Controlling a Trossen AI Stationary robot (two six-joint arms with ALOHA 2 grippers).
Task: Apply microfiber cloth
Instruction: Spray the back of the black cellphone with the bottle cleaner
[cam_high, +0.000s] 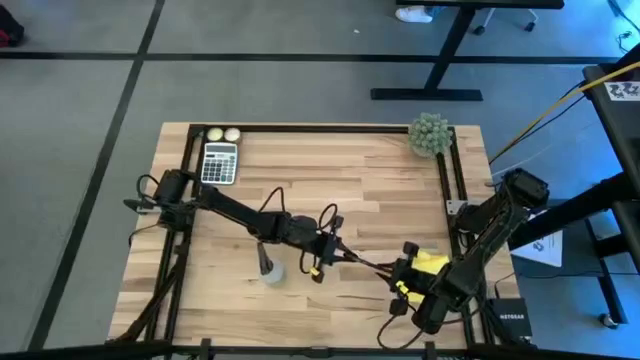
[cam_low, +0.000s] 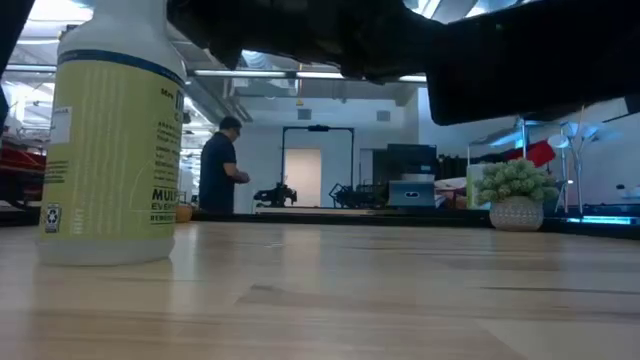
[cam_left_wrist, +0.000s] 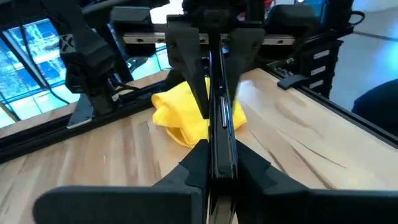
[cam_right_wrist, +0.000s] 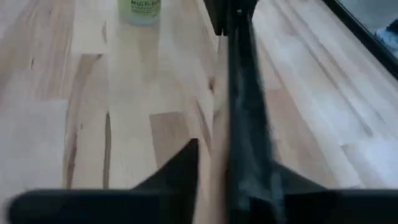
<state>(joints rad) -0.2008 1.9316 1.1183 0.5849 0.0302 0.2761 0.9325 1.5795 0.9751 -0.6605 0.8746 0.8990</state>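
A thin black smartphone (cam_left_wrist: 219, 106) hangs on edge above the table's near middle, held between my two grippers. My left gripper (cam_high: 345, 255) is shut on the end toward the table's left, and my right gripper (cam_high: 403, 272) is shut on the opposite end. The yellow microfiber cloth (cam_left_wrist: 180, 112) lies crumpled on the wood beside and under the right gripper, also seen in the high view as the cloth (cam_high: 432, 262). No gripper touches it. A yellow-green spray bottle (cam_high: 270, 270) stands upright on the table, left of the left gripper. My left gripper pinches the smartphone's left-hand end (cam_left_wrist: 219, 146) between its two fingers, one finger on each flat face. The fingers lie about level, coming from the table's left, along the phone. The phone stands on edge, clear of the table. My right gripper pinches the phone's right-hand end (cam_right_wrist: 244, 158) between its two fingers, one on each flat face. It comes from the table's right, along the phone, which runs on away from it toward the left gripper (cam_right_wrist: 227, 12).
A calculator (cam_high: 220, 163) and two pale balls (cam_high: 223, 134) lie at the far left corner, and a potted plant (cam_high: 430, 135) stands at the far right. Black frame rails (cam_high: 448, 180) run along the sides. A person (cam_low: 220, 165) stands in the room beyond.
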